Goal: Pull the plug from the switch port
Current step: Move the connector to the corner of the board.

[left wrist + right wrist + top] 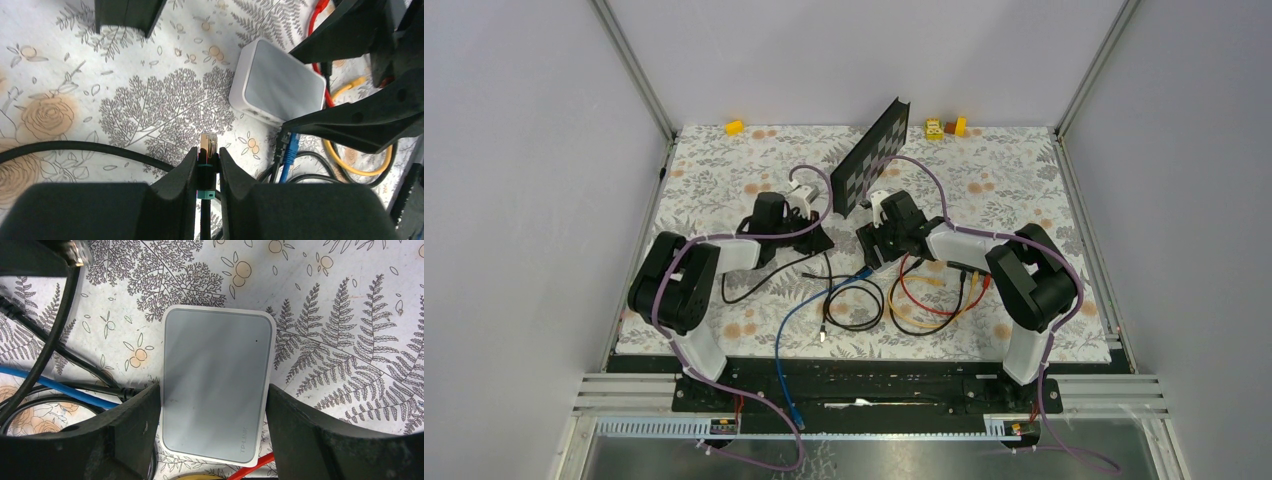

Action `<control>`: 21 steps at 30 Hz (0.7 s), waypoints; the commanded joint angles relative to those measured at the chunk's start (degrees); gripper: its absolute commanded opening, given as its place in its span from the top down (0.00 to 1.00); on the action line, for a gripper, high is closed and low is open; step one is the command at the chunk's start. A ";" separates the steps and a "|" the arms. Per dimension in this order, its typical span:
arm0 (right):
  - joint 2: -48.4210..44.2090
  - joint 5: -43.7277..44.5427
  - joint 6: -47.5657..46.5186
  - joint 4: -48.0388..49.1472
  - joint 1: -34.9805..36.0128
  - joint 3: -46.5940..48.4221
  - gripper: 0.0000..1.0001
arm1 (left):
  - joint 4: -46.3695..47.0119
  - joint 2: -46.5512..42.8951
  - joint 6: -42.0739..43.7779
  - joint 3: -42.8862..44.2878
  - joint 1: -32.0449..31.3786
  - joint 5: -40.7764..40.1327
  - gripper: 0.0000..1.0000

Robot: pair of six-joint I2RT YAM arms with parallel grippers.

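Closest to my lens, my left gripper (207, 153) is pinched tight on a plug (208, 141), a clear-nosed network connector with gold contacts, a teal boot and a black lead that runs back between my fingers. Its long axis lies along my fingers, nose pointing straight ahead of them. The nose hangs over the floral cloth (125, 100) and touches nothing.

The switch (277, 85) lies ahead and to the right of those fingertips, near but apart from the plug. It is a flat pale grey box with a white rim and rounded corners. Its ported edge faces back toward me, and a blue cable (290, 150) and a black cable (280, 142) sit in it.

My right gripper (215, 400) straddles that box across its short width, one finger pressed to each long side, bracing it flat. I judge the plug already clear of its port.
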 commanded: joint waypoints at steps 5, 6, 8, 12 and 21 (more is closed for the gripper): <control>-1.69 -0.09 -2.89 -1.39 -0.04 0.95 0.37 | 2.12 -1.26 1.92 -2.70 -2.19 -4.90 0.80; -1.76 -0.35 -2.95 -1.39 -0.08 0.97 0.37 | 2.11 -1.35 1.92 -2.85 -2.19 -4.83 0.74; -1.76 -0.74 -3.05 -1.40 -0.06 0.86 0.37 | 2.07 -1.69 2.00 -3.12 -2.20 -4.89 0.65; -1.76 -1.06 -3.35 -1.37 -0.06 0.86 0.36 | 1.86 -3.09 3.03 -3.79 -2.13 -5.33 0.48; -1.72 -1.50 -3.61 -1.61 -0.12 1.23 0.35 | -2.03 -6.79 5.27 -4.32 -2.54 -6.28 0.33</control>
